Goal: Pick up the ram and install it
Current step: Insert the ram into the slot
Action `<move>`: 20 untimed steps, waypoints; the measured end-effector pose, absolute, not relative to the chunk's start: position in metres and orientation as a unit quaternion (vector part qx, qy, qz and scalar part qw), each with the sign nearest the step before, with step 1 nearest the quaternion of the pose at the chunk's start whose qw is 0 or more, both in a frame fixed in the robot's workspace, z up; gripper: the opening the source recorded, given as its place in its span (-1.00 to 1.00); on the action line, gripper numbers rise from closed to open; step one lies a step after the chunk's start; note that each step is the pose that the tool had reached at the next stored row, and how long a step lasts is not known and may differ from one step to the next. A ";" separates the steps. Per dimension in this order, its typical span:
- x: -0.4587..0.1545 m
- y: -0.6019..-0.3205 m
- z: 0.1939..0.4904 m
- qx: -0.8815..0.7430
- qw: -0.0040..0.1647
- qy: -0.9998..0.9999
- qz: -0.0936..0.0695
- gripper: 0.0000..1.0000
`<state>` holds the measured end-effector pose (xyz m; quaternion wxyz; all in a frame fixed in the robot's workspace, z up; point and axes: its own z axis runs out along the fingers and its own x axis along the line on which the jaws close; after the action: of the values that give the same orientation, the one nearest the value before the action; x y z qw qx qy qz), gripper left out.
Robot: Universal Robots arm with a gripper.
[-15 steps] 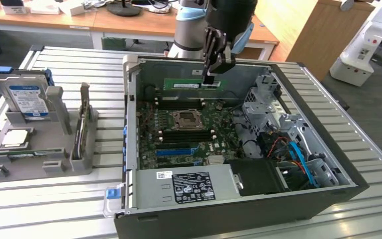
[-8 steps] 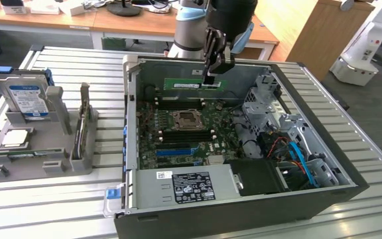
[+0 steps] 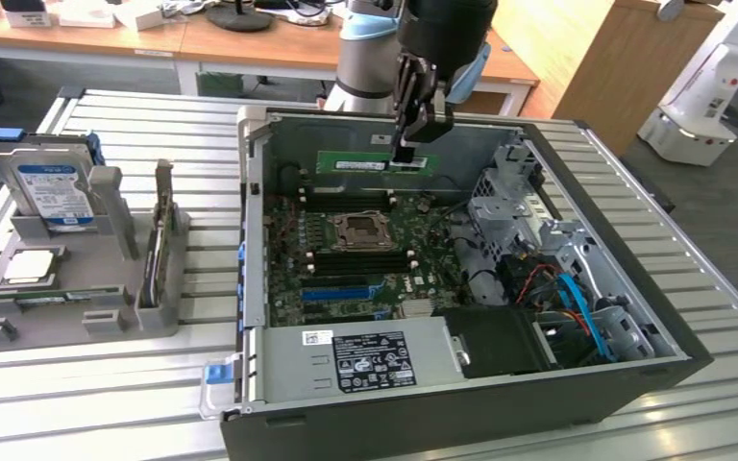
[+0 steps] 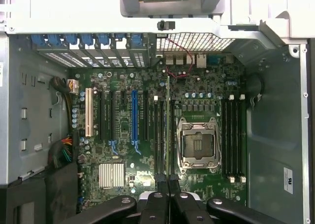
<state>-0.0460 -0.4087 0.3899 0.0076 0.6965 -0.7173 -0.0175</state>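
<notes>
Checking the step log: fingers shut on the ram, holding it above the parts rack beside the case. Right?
Not quite. The fingers are shut on the ram, but they hold it above the open computer case, not above the parts rack beside it. The exterior view shows this.

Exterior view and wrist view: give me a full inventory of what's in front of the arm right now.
table: one, pale slatted metal, under everything.
case: one, black and grey, open, on the table.
motherboard: one, green, on the case floor.
CPU socket: one, silver, mid-motherboard.
power supply: one, grey with black label, case end nearest the exterior camera.
ram: two, green, one held above the motherboard inside the case, one in the holder.
holder: one, grey, on the table at the exterior view's left.
hard drive: one, silver with blue label, upright in the holder.
CPU chip: one, silver, flat on the holder.
gripper: one, black, shut on the ram.
</notes>
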 end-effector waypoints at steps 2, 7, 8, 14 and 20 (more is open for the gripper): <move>-0.046 -0.409 0.389 0.697 0.008 -0.717 -0.018 -0.76; -0.046 -0.409 0.384 0.697 0.008 -0.717 -0.018 -0.76; -0.046 -0.409 0.383 0.697 0.008 -0.717 -0.018 -0.76; -0.046 -0.409 0.378 0.696 0.008 -0.717 -0.018 -0.76; -0.046 -0.409 0.373 0.696 0.008 -0.717 -0.018 -0.76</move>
<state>-0.0460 -0.4087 0.3730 0.0076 0.6964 -0.7174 -0.0176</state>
